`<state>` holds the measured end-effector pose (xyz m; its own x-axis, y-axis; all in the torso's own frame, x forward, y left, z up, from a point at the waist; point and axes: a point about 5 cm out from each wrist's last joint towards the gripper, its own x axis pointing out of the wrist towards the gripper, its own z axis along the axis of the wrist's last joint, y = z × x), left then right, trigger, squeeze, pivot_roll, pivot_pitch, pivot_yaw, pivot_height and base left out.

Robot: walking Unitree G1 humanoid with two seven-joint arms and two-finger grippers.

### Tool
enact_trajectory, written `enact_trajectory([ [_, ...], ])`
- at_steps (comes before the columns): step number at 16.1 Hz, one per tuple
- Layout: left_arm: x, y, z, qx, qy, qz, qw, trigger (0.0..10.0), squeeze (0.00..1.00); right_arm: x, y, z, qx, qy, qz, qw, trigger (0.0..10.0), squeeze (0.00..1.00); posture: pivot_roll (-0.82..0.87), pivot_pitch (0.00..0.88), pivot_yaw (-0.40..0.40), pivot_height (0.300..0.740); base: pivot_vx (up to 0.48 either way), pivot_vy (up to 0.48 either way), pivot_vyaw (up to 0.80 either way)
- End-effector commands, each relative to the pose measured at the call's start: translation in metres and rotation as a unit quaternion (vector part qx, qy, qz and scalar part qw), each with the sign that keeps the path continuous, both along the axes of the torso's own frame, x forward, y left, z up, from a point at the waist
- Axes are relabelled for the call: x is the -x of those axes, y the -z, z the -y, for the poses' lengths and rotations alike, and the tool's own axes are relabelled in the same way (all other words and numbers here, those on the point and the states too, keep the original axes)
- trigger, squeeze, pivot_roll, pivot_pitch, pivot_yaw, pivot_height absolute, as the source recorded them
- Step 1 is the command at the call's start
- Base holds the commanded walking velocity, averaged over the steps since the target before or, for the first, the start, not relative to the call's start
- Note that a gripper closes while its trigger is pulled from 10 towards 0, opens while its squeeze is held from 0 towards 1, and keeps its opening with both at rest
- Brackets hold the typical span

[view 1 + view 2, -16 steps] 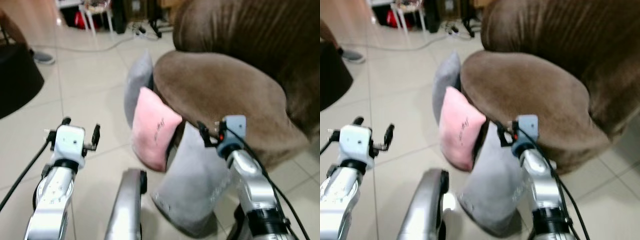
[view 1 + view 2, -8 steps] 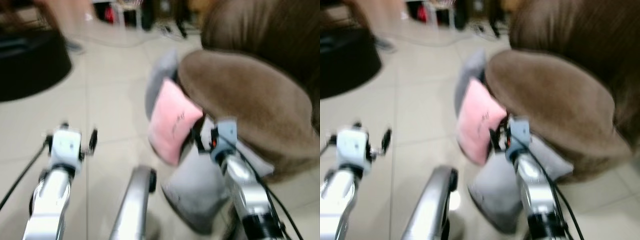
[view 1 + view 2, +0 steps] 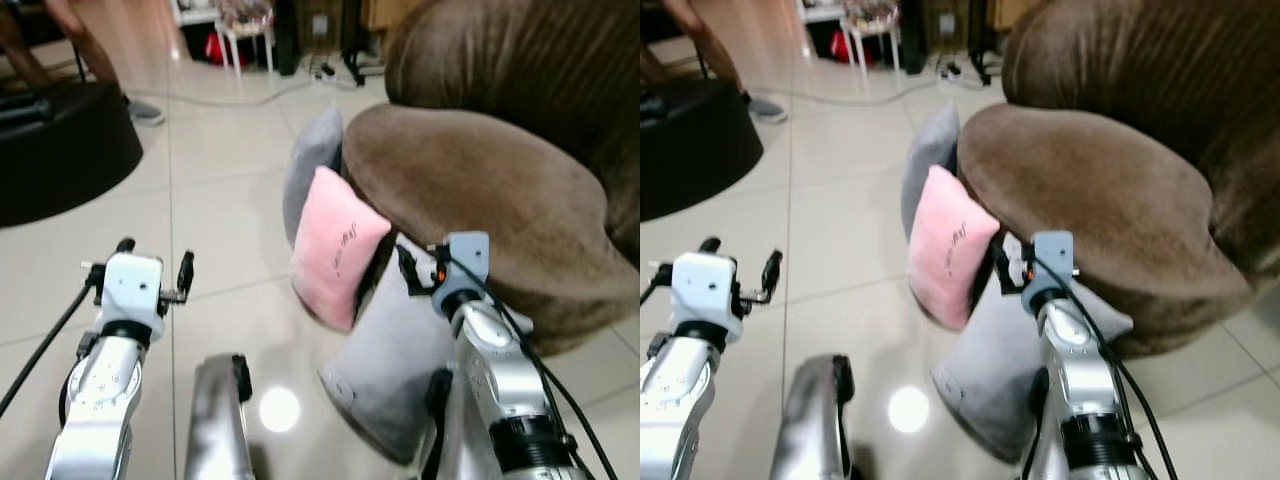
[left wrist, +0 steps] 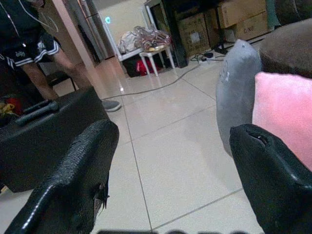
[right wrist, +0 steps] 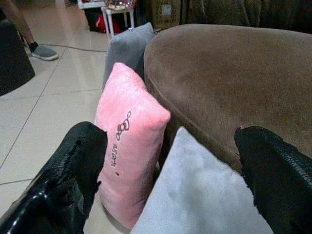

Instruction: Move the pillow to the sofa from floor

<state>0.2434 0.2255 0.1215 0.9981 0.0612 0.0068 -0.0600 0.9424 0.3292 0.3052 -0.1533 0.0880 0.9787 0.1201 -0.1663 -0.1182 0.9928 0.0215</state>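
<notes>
Pink pillow [image 3: 335, 247] leans on the floor [image 3: 220, 190] against the brown sofa [image 3: 480, 190], wedged between two grey pillows [image 3: 390, 355]. Right gripper [image 5: 170, 175] hovers over them, fingers spread wide. Left gripper [image 4: 170, 180] hangs above bare tile, fingers likewise parted.

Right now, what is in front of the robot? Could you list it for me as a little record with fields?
Sofa: brown sofa, ahead and to the right
Pillows on floor: pink pillow leaning on the sofa; far grey pillow behind it; near grey pillow in front
Floor: pale tiled floor
Left gripper: open, raised over the tiles, holding nothing
Right gripper: open, just above the near grey pillow's top edge
Person: legs by a black seat
</notes>
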Motion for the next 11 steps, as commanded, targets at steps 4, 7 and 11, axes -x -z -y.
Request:
enact_trajectory([
  [4,-0.0004,-0.0002,0.0010,0.002,0.001,-0.001,1.000,10.0,0.00,0.0012,0.0002,0.0012,-0.024,0.009,0.002,1.000,10.0,0.00,0.00,0.000,0.024,0.375,0.000,0.000,0.00],
  [7,-0.0005,-0.0025,0.0009,0.017,0.006,0.002,1.000,10.0,0.00,0.0022,0.0010,-0.0004,-0.036,0.009,-0.003,0.999,10.0,0.00,0.00,0.000,0.026,0.375,0.000,0.000,-0.52],
  [11,-0.0006,-0.0026,0.0005,0.019,0.006,0.002,1.000,10.0,0.00,0.0029,0.0011,-0.0006,-0.035,0.010,-0.002,0.999,10.0,0.00,-0.01,0.000,0.029,0.375,0.000,0.000,-0.78],
])
